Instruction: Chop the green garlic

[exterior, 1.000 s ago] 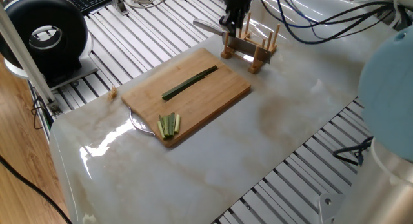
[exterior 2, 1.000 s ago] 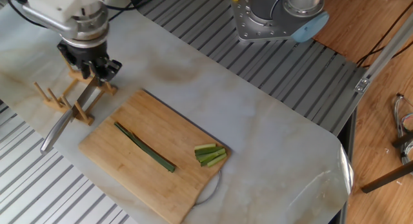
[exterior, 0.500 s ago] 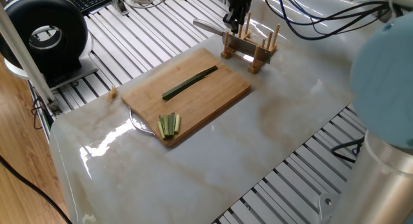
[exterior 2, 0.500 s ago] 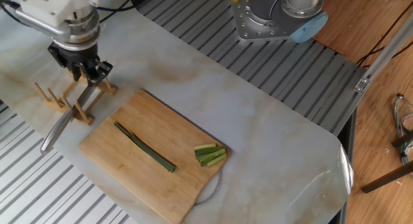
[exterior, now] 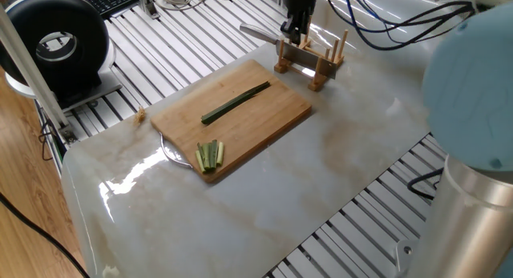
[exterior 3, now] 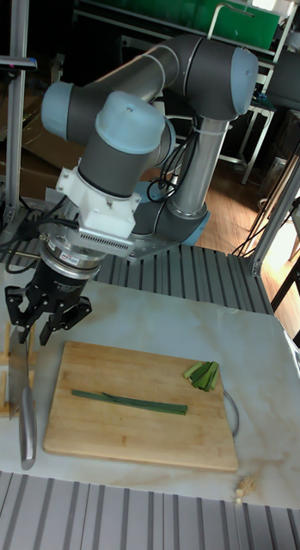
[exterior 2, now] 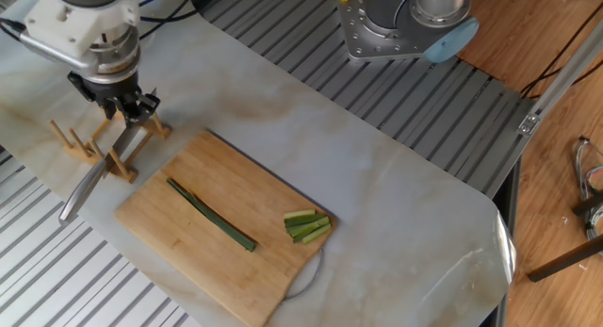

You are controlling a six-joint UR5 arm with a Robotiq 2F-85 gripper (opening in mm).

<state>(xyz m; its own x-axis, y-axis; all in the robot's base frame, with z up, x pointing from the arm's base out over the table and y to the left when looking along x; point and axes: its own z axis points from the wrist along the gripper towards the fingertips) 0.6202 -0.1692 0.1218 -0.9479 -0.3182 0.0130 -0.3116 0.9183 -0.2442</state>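
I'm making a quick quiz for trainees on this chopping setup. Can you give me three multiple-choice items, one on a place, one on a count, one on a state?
1. Where does the knife rest?
A. in the wooden rack beside the cutting board
B. flat on the board
C. on the floor

2. How many long uncut green garlic stalks lie on the board?
A. three
B. one
C. none

3. What is the gripper doing?
A. clamping the stalk
B. pressing on the board
C. open above the knife blade

Answers:
1 A, the blade sticks out from the rack.
2 B, a single stalk lies beside the bundle of short pieces.
3 C, the fingers are spread, holding nothing.
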